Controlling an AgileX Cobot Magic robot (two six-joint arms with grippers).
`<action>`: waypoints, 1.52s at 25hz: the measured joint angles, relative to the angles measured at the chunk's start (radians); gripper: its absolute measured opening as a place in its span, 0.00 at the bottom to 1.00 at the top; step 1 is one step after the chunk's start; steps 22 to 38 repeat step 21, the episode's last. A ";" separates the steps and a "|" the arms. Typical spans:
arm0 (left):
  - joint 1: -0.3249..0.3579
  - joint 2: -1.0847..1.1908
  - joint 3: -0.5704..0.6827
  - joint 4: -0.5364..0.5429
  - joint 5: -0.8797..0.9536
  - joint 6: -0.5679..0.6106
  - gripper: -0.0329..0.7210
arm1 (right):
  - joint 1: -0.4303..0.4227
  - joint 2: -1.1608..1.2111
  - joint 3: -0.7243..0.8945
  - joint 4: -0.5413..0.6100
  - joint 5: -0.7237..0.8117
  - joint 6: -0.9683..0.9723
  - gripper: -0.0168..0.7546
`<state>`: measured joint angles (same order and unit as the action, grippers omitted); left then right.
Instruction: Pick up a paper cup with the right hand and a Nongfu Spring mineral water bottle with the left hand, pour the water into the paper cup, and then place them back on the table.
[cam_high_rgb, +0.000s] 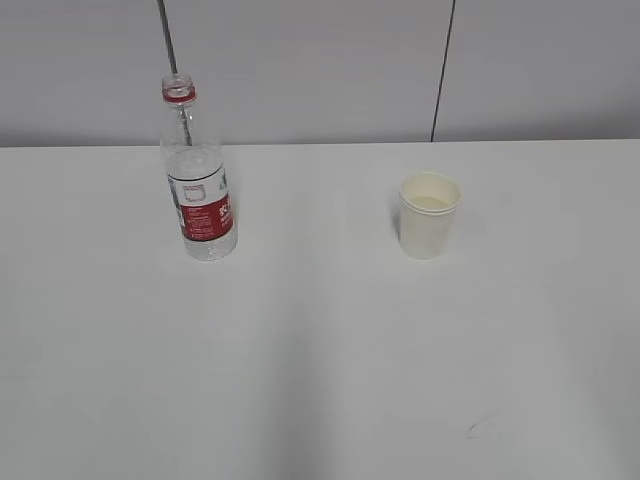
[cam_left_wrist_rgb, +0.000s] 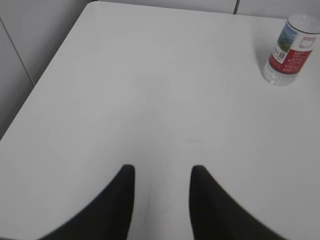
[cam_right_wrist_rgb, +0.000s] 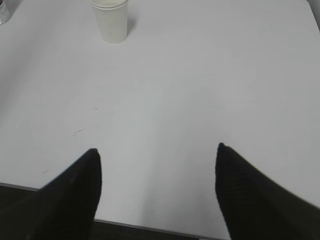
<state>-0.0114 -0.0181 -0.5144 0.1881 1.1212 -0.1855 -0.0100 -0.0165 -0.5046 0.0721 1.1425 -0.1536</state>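
Note:
The Nongfu Spring mineral water bottle (cam_high_rgb: 199, 175) stands upright and uncapped on the left of the white table (cam_high_rgb: 320, 350); the left wrist view shows the bottle (cam_left_wrist_rgb: 291, 50) far off at upper right. The paper cup (cam_high_rgb: 428, 214) stands upright to the right of the middle, and no water shows inside it. In the right wrist view the cup (cam_right_wrist_rgb: 111, 20) is far ahead at top left. My left gripper (cam_left_wrist_rgb: 162, 170) hovers open over bare tabletop, nothing between its fingers. My right gripper (cam_right_wrist_rgb: 157, 150) is open wide near the table's front edge, empty. Neither arm appears in the exterior view.
A small dark scratch mark (cam_high_rgb: 480, 425) lies on the table near the front right; it shows as the scratch (cam_right_wrist_rgb: 80, 131) in the right wrist view. A grey panelled wall (cam_high_rgb: 320, 70) rises behind the table. The table's left edge (cam_left_wrist_rgb: 45, 80) is close to the left gripper.

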 joint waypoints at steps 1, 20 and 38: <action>0.000 0.000 0.000 0.000 0.000 0.000 0.36 | 0.000 0.000 0.000 0.000 0.000 0.000 0.71; -0.089 0.000 0.000 0.000 0.000 0.000 0.36 | -0.002 0.000 0.000 0.000 0.000 0.000 0.71; -0.089 0.000 0.000 0.000 0.000 0.000 0.36 | -0.002 0.000 0.000 0.000 0.000 0.000 0.71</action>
